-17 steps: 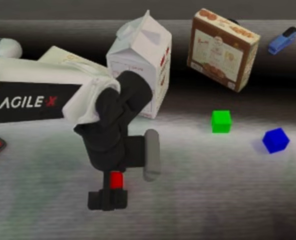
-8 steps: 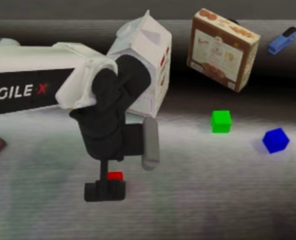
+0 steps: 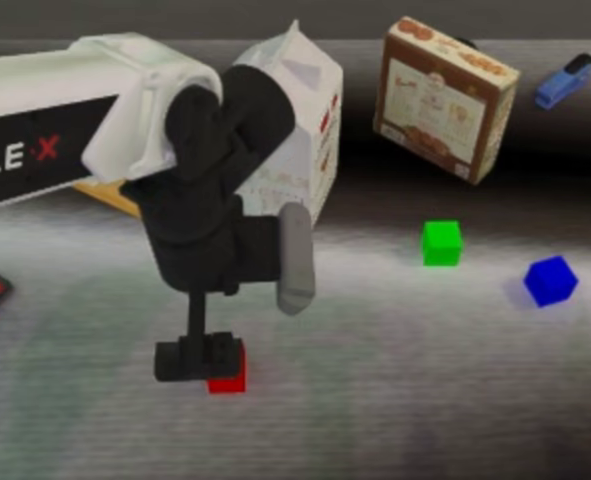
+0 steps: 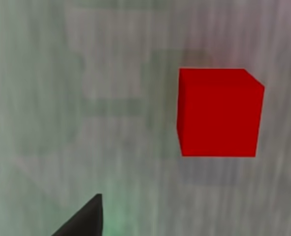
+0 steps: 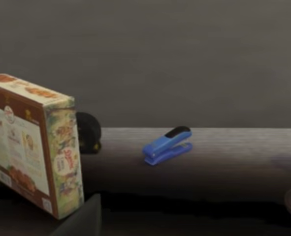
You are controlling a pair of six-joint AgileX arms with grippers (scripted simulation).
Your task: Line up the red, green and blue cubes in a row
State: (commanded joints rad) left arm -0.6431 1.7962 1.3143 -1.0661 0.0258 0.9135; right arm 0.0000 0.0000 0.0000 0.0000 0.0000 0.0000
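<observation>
Currently the left claw [image 3: 197,358], state unclear, partly covers the red cube [image 3: 231,377] near the surface's front edge; milk carton [image 3: 293,130] stands behind.

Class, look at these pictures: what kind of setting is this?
Probably a simulated robot test table: a bare tabletop holds unrelated items, such as a milk carton, cookie box and stapler, around three small cubes.

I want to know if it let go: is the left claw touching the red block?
Apart. In the left wrist view the red block sits alone on the table, bare surface all around it, with only one fingertip of the left claw showing, well away.
</observation>
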